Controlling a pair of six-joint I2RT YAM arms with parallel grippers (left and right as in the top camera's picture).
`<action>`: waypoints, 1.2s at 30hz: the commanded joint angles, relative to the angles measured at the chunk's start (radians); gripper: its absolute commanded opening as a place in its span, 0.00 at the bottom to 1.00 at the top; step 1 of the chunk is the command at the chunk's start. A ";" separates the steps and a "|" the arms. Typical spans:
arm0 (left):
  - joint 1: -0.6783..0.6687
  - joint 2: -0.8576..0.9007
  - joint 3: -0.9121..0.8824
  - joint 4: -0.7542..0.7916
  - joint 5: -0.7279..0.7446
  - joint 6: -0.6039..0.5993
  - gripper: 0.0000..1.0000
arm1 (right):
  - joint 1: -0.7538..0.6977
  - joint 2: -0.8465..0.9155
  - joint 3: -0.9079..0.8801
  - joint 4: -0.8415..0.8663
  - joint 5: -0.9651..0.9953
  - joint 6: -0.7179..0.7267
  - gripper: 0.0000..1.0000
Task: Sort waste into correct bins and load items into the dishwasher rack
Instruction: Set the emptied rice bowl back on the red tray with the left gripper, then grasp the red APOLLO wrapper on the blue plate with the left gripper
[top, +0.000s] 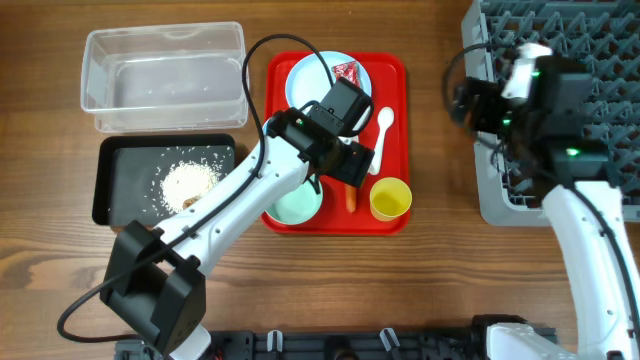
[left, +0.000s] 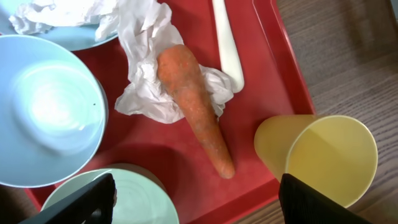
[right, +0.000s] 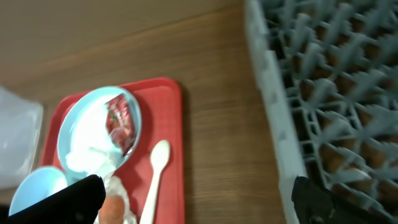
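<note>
**Left tool** (left: 194, 186)
- The fingers (left: 81, 205) are spread wide, and nothing is gripped.
- The orange carrot (left: 196, 106) is seen straight ahead of the gap, lying on the red tray (left: 273, 81).
- Its thick end rests on the crumpled white tissue (left: 146, 62) and its thin end points back toward the tool. It is touched by neither finger.
- The yellow cup (left: 323, 158) is found close by one finger.
- The mint bowl (left: 118, 199) is found by the other finger, with the pale blue bowl (left: 46, 112) just beyond it.
- The white spoon (left: 227, 43) lies farther ahead, its handle end touching the tissue.

**Overhead**
- Most of this is masked by the left arm. Only the carrot's thin end is made out below the tool, and the tissue is hidden.
- The cup is shown upright here, mouth up.
- Only this view takes in the black tray (top: 125, 180) with the rice grains (top: 190, 183) piled in it.
- The clear tub (top: 165, 85) is seen beside the black tray. Both sit on the desk (top: 440, 250), well apart from the left tool and past the red tray's left edge.

**Right tool** (right: 193, 199)
- The fingers (right: 62, 202) are spread wide, and nothing is held.
- The tool is held above bare desk, with the dishwasher rack (right: 329, 74) close on one side.
- The light blue plate (right: 87, 137) is seen well ahead of the tool, with the red wrapper (right: 121, 121) lying on it.
- The wrapper falls outside the left wrist view, where only a sliver of the plate is caught.
</note>
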 joint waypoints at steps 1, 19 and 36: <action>-0.021 -0.001 0.013 0.013 0.022 0.026 0.80 | -0.058 0.007 0.021 0.003 -0.135 0.027 0.99; 0.110 0.003 0.093 0.100 0.061 0.037 0.84 | -0.068 0.008 0.021 0.011 -0.165 -0.003 0.99; 0.227 0.475 0.546 0.167 0.015 0.217 0.89 | -0.068 0.008 0.020 -0.014 -0.163 -0.005 1.00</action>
